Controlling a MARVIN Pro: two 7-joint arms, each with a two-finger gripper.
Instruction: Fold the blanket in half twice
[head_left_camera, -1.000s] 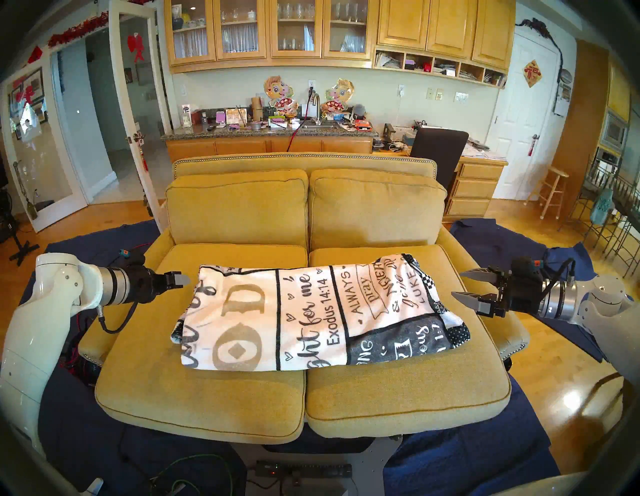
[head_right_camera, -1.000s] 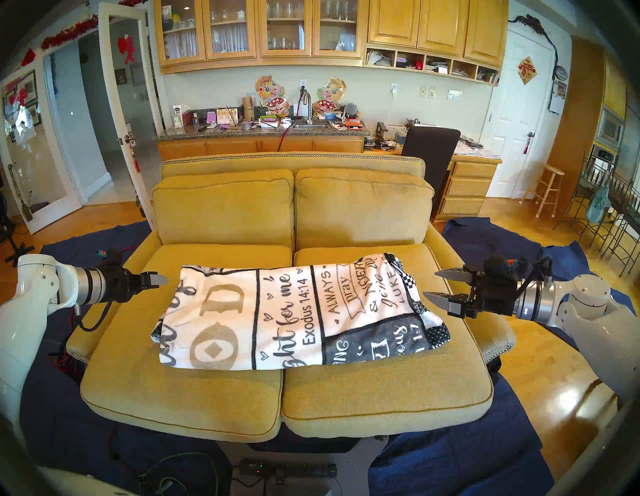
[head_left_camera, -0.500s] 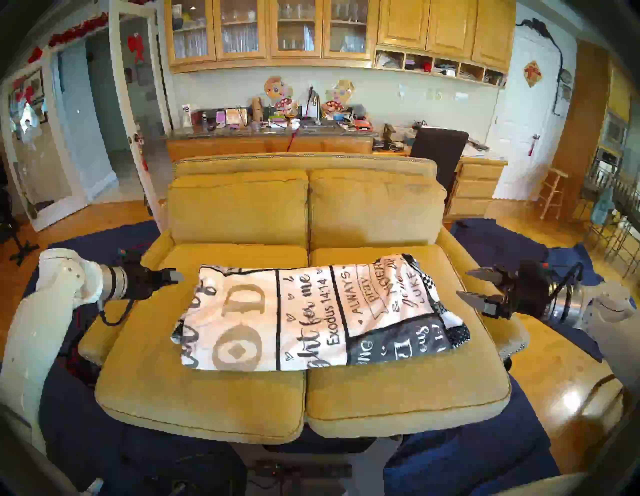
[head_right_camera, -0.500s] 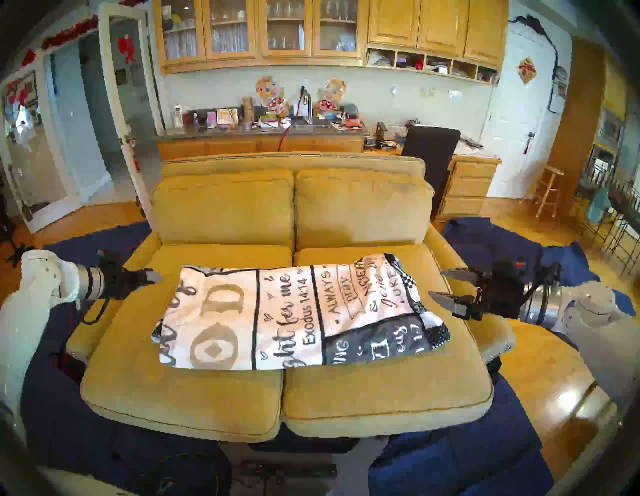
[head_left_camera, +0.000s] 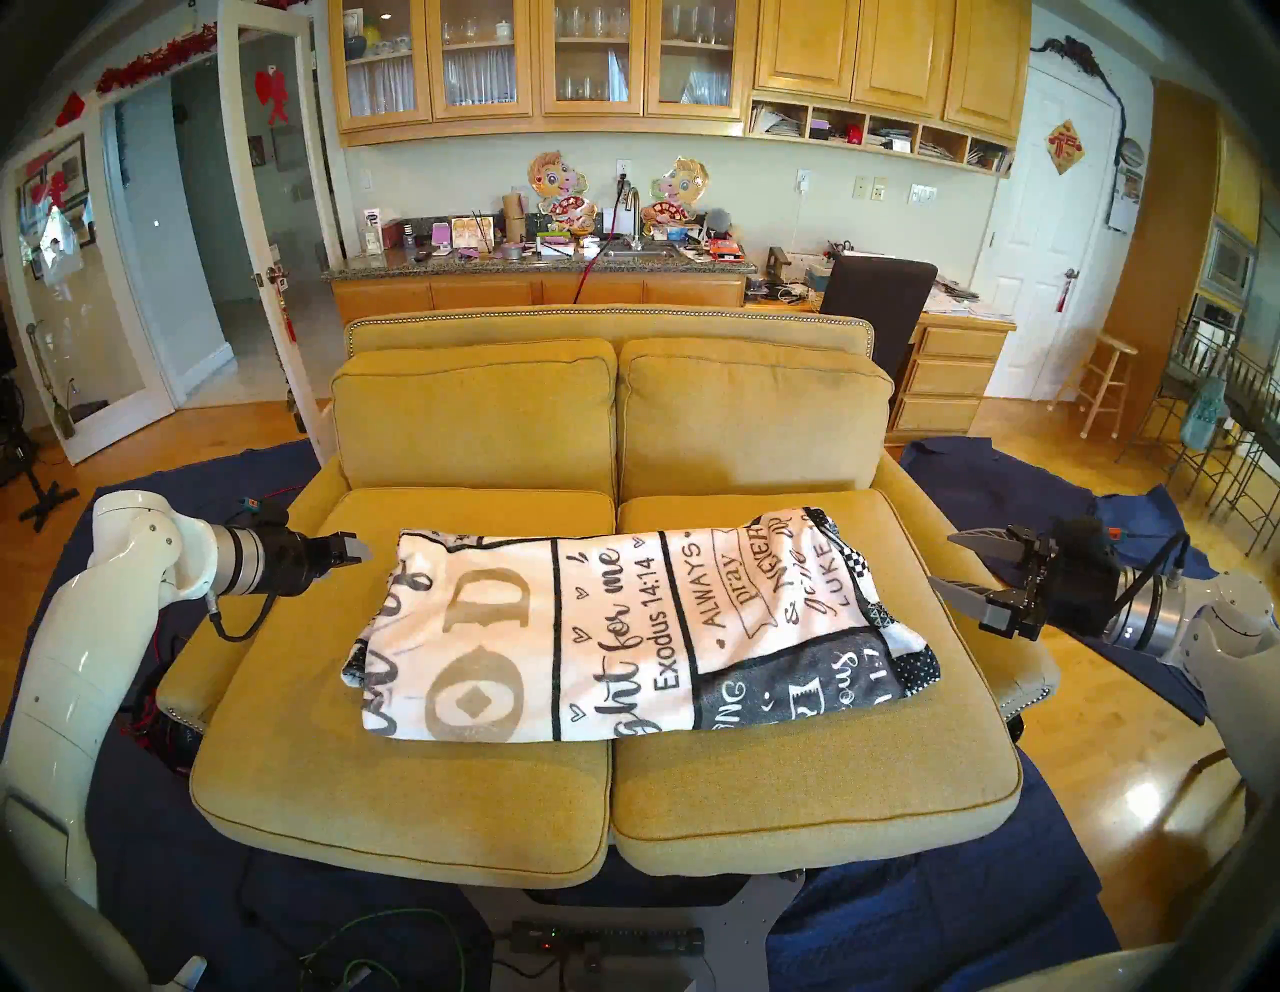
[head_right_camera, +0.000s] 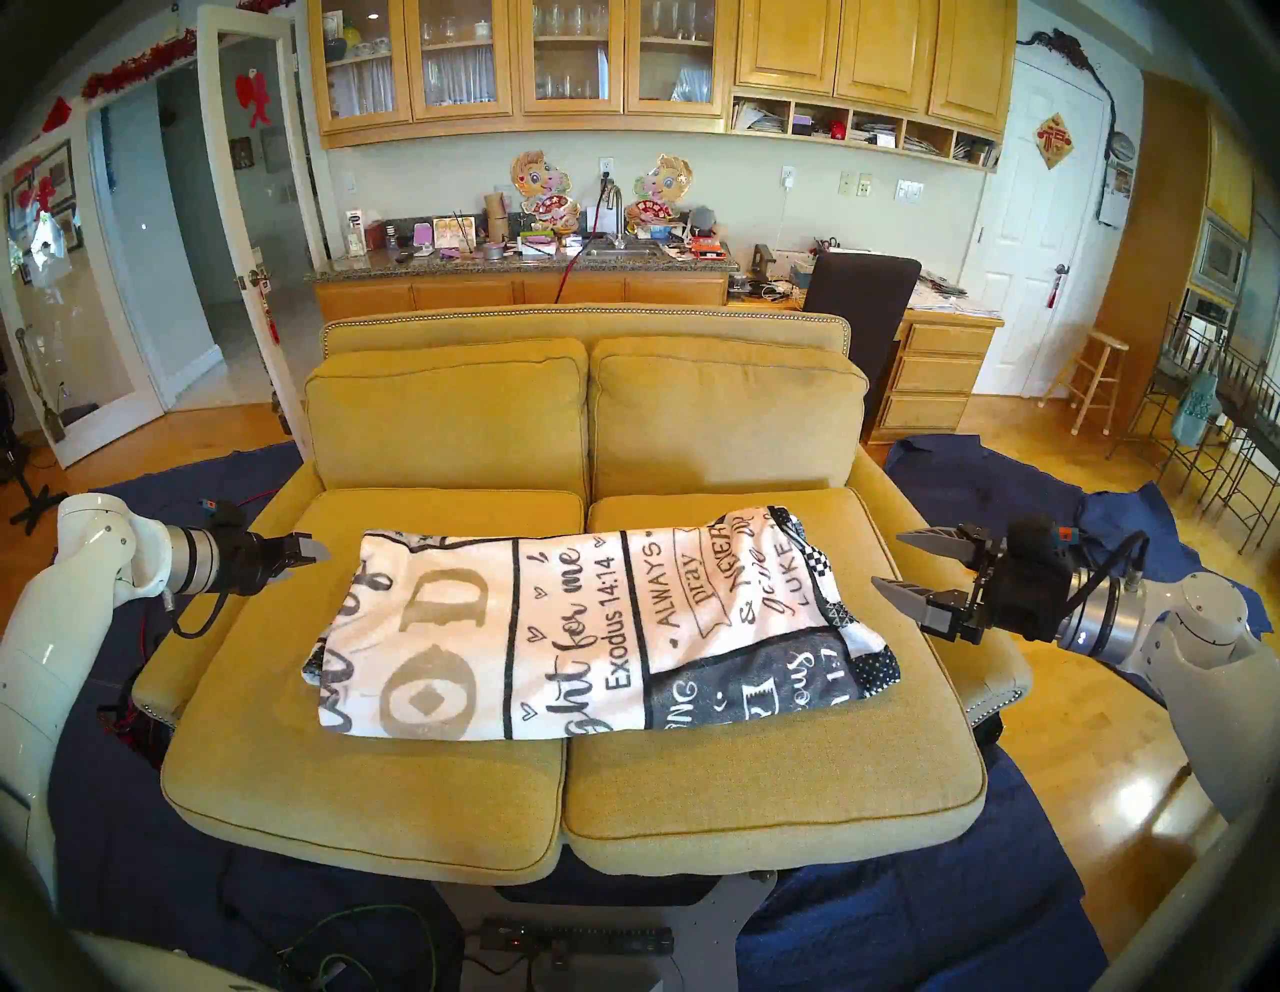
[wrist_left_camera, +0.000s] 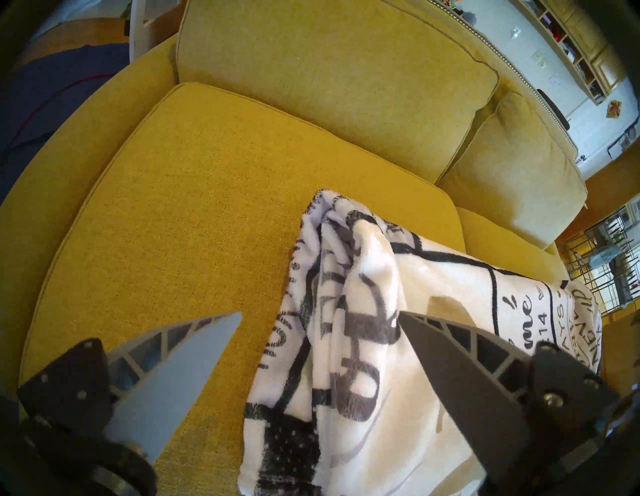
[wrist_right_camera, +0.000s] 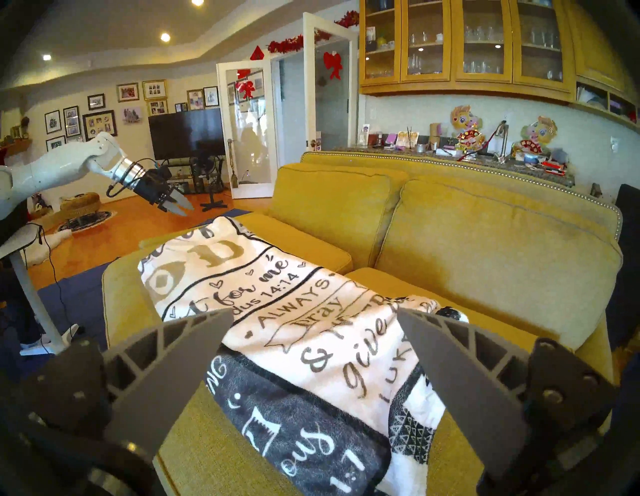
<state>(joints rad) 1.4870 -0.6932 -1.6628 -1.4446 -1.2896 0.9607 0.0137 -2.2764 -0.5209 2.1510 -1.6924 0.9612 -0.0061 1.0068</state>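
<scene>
- We see the blanket (head_left_camera: 644, 634) lying folded in a long layered bundle across both seat cushions of the yellow sofa (head_left_camera: 478, 415), its lettering facing up.
- Our left hand (head_left_camera: 354, 551) hovers just beside the blanket's left end, touching nothing; our left wrist view shows its fingers (wrist_left_camera: 194, 363) spread apart and empty.
- Our right hand (head_left_camera: 959, 564) hangs near the blanket's right end, clear of the fabric, fingers wide apart and holding nothing.
- Navy cloths (head_left_camera: 1004, 485) cover the floor around the sofa.
</scene>
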